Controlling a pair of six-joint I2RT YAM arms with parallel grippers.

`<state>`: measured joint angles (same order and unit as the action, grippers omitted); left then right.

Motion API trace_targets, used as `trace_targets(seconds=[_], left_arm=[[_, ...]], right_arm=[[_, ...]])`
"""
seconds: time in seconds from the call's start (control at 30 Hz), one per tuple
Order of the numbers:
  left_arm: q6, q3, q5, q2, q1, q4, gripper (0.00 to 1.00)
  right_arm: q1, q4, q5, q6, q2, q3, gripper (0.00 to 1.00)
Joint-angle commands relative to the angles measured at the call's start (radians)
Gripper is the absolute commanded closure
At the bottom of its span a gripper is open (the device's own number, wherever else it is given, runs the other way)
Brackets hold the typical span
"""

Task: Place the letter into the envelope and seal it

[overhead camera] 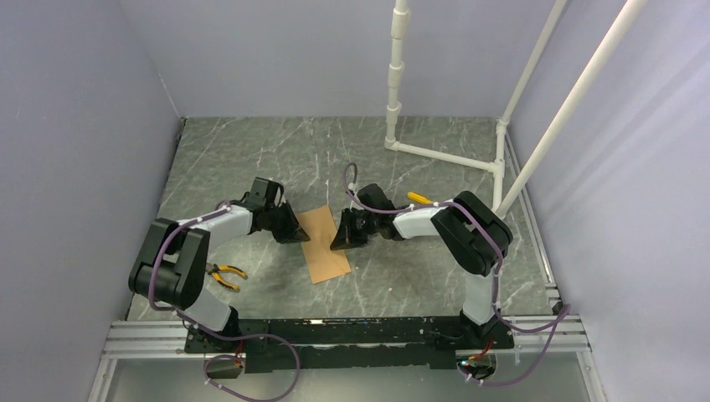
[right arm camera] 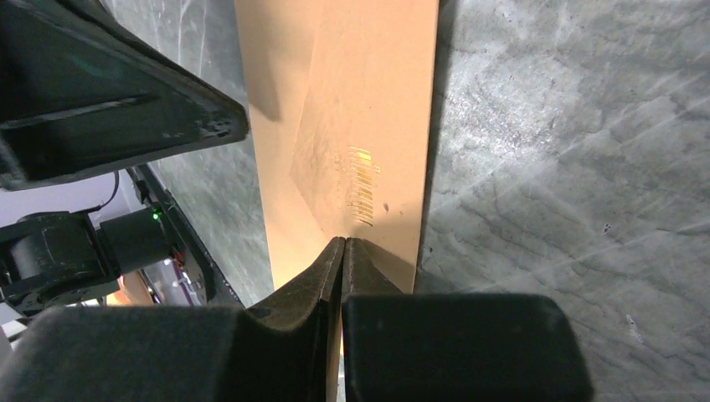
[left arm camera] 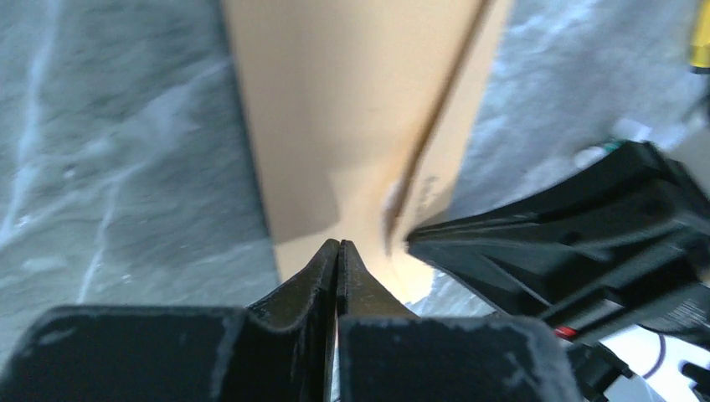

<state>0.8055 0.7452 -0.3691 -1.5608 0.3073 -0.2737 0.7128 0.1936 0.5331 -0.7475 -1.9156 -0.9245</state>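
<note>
The brown envelope (overhead camera: 325, 247) lies flat on the dark marble table between my two arms. Its triangular flap (right arm camera: 352, 159) is folded down over the body. My left gripper (overhead camera: 295, 233) is shut, its tips (left arm camera: 337, 243) just above the envelope (left arm camera: 335, 109) at its left edge. My right gripper (overhead camera: 342, 241) is also shut, its tips (right arm camera: 344, 240) on the envelope (right arm camera: 368, 100) at the flap's point. Nothing shows clamped between either pair of fingers. Each wrist view shows the other gripper close by. The letter is hidden.
Yellow-handled pliers (overhead camera: 226, 274) lie on the table by the left arm's base. A yellow-handled tool (overhead camera: 420, 199) sits behind the right arm. A white pipe frame (overhead camera: 444, 155) stands at the back right. Walls close in the table on three sides.
</note>
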Motion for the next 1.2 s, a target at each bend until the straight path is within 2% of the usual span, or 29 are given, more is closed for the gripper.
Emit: trace_targets(seconds=[0.0, 0.1, 0.33, 0.47, 0.6, 0.73, 0.93, 1.17], left_arm=[[-0.011, 0.04, -0.113, 0.061, 0.006, 0.187, 0.91], [-0.009, 0.051, -0.155, 0.013, 0.007, 0.263, 0.9], [0.001, 0.09, -0.285, -0.205, 0.005, 0.482, 0.87], [-0.024, 0.105, -0.281, -0.28, -0.007, 0.467, 0.89], [-0.039, 0.052, -0.224, -0.286, -0.036, 0.433, 0.93], [-0.079, -0.012, -0.186, -0.288, -0.04, 0.426, 0.96], [-0.064, -0.079, -0.192, -0.347, -0.04, 0.481, 0.98], [-0.051, -0.116, -0.168, -0.352, -0.04, 0.491, 0.98]], right_arm=[[0.005, -0.048, -0.09, 0.031, -0.046, 0.012, 0.94], [0.005, -0.036, -0.088, 0.028, -0.057, 0.027, 0.95], [0.004, -0.012, -0.065, 0.021, -0.071, 0.036, 0.97], [0.0, -0.009, -0.062, 0.018, -0.067, 0.042, 0.98], [-0.006, 0.005, -0.051, 0.022, -0.053, 0.056, 0.98], [-0.008, 0.154, 0.06, 0.024, -0.035, 0.086, 0.98], [-0.007, 0.193, 0.144, -0.013, -0.121, -0.031, 0.98], [-0.01, 0.192, 0.126, -0.076, -0.221, -0.124, 0.99]])
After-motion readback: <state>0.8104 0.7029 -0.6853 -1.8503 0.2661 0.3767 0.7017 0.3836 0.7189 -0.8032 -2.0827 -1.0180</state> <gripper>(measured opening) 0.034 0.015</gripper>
